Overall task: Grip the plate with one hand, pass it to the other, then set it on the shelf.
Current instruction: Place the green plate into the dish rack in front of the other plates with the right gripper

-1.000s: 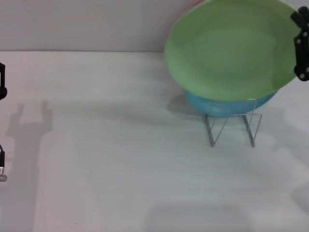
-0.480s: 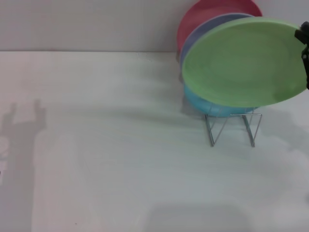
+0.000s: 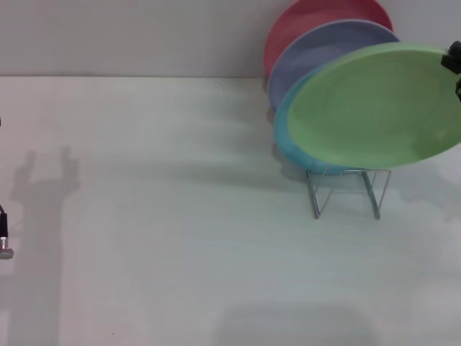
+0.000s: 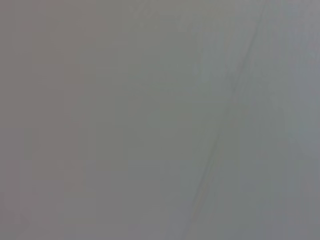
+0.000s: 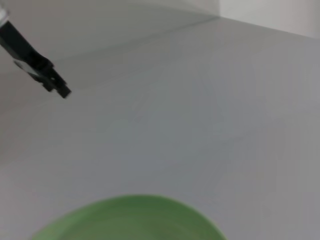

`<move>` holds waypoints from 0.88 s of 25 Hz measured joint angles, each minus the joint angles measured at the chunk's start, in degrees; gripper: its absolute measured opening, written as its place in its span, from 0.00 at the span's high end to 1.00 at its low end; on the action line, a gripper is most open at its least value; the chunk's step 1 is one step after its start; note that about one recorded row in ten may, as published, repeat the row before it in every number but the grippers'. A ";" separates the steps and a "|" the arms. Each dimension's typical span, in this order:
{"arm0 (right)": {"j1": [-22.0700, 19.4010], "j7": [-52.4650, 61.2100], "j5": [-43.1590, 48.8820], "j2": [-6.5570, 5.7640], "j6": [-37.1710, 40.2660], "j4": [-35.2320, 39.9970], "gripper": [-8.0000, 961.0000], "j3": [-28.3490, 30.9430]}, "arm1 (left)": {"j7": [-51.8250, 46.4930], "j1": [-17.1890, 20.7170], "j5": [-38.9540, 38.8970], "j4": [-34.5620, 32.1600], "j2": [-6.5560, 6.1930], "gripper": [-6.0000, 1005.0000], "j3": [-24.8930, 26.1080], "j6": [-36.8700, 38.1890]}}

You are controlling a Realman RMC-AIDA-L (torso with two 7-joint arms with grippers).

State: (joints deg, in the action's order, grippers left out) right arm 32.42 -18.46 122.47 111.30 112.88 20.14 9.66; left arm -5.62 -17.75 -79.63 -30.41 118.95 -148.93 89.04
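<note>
The green plate [image 3: 378, 108] hangs tilted at the far right of the tabletop [image 3: 180, 238], its face turned toward the robot, directly above the wire shelf [image 3: 347, 189]. The right gripper [image 3: 454, 68] holds the plate by its right rim; only a small black part of it shows at the frame's edge, so whether its fingers are clamped tight cannot be told for certain, though the plate hangs from it.

The shelf carries three other plates standing on edge: a blue plate [image 3: 287, 140] just behind the green one, a lavender plate [image 3: 317, 50] behind that, and a red plate [image 3: 302, 21] at the back.

The left gripper [image 3: 3, 245] barely shows at the left edge of the head view, well apart from the shelf; its fingers are part open.
</note>
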 joint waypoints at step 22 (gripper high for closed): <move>1.60 4.62 -0.03 -2.35 -5.12 1.90 0.97 -7.17 | 0.43 0.88 -0.01 -3.53 0.13 0.39 -0.48 0.08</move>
State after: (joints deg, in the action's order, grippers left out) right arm 34.02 -13.84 122.44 108.95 107.76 22.04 2.49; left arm -5.19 -16.87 -79.64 -33.94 119.09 -149.41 89.12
